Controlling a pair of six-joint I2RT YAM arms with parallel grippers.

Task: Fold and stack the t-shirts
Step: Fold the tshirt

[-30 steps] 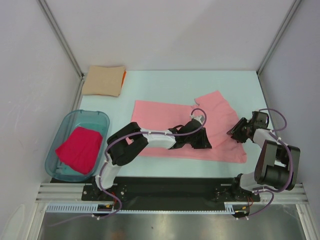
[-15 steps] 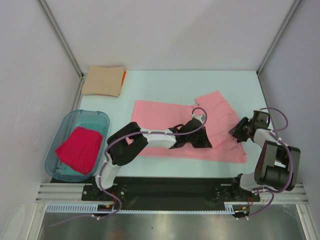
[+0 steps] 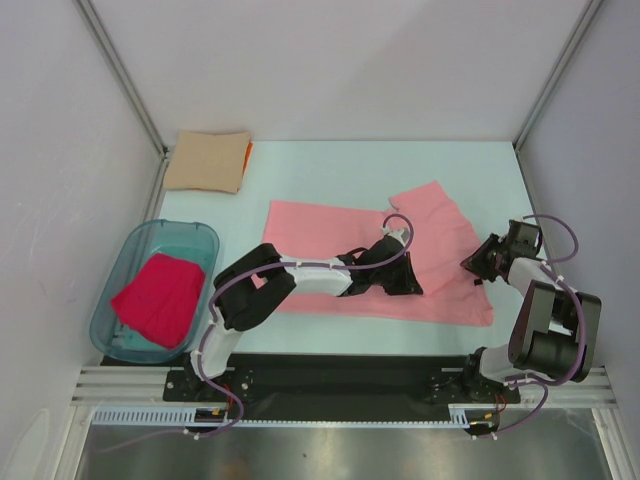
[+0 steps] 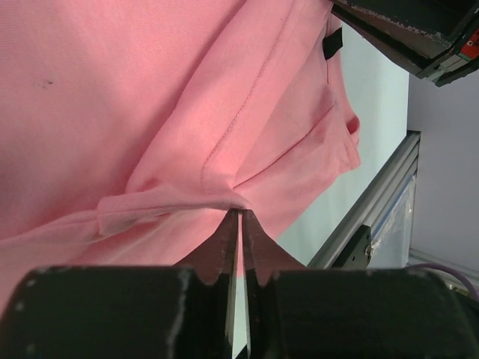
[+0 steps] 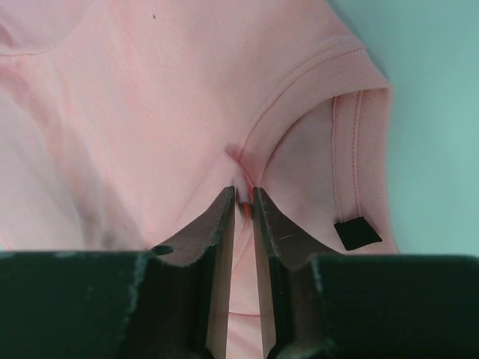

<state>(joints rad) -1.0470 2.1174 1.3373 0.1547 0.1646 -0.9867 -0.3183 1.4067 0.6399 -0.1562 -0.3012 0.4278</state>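
Jaws on my left arm are pinched tight on a bunched fold of the salmon-pink t-shirt [image 3: 320, 232], spread mid-tabletop [image 3: 330, 170]. The right jaws, narrowed, nip its fabric at the collar near the dark label [image 5: 357, 233]. I count four shirts: this one, one crimson shirt [image 3: 158, 298] in one teal tub [image 3: 180, 240], and one tan shirt [image 3: 207, 160] folded over one orange shirt [image 3: 248, 152].

Salmon-pink t-shirt [image 3: 330, 240] spread flat, centre (dark label [image 5: 357, 234] at neckline).
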